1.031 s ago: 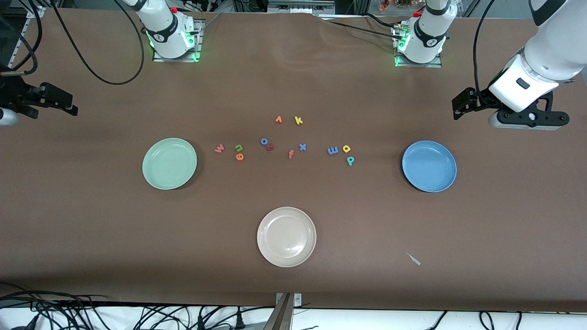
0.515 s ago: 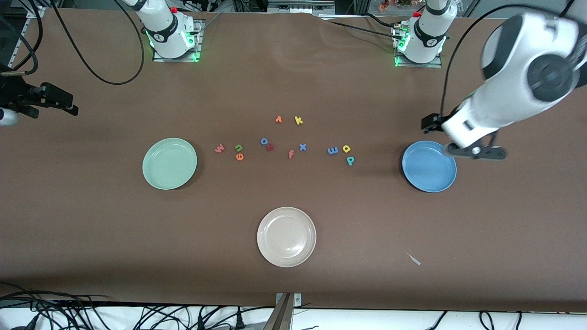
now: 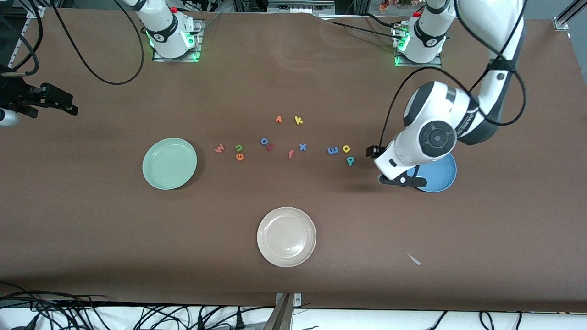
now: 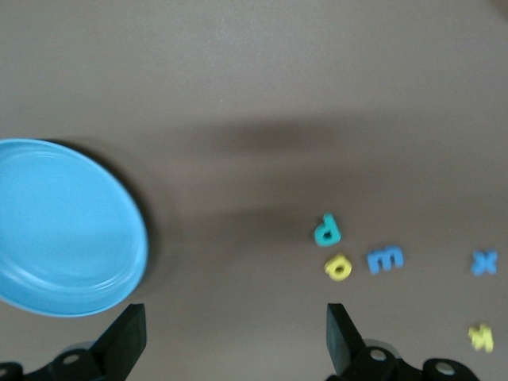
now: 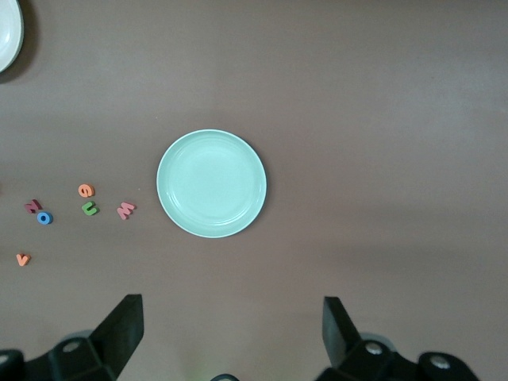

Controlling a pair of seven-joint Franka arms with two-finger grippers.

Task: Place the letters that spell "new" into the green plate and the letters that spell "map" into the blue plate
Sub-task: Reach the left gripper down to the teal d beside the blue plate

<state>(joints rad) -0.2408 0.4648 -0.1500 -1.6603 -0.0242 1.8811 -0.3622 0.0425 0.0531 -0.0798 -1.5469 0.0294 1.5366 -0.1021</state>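
Observation:
The red "w" (image 3: 219,148), green "n" (image 3: 239,147) and orange "e" (image 3: 239,156) lie on the table beside the green plate (image 3: 169,163). Blue "m" (image 3: 333,150), yellow "a" (image 3: 346,148) and teal "p" (image 3: 350,160) lie toward the blue plate (image 3: 438,179), which the left arm partly hides. My left gripper (image 3: 402,181) hangs open and holds nothing, over the table between the "p" (image 4: 327,230) and the blue plate (image 4: 63,230). My right gripper (image 3: 64,103) waits open at the right arm's end of the table, high up, off to the side of the green plate (image 5: 211,183).
Other letters lie mid-table: blue "o" (image 3: 264,141) touching a red one (image 3: 270,147), orange "f" (image 3: 290,154), blue "x" (image 3: 302,146), yellow "k" (image 3: 298,120) and another orange letter (image 3: 278,119). A beige plate (image 3: 286,236) sits nearer the camera. A small pale scrap (image 3: 415,259) lies nearby.
The left arm has swung in from its end of the table, across the blue plate, toward the "m", "a" and "p". The right arm has not moved.

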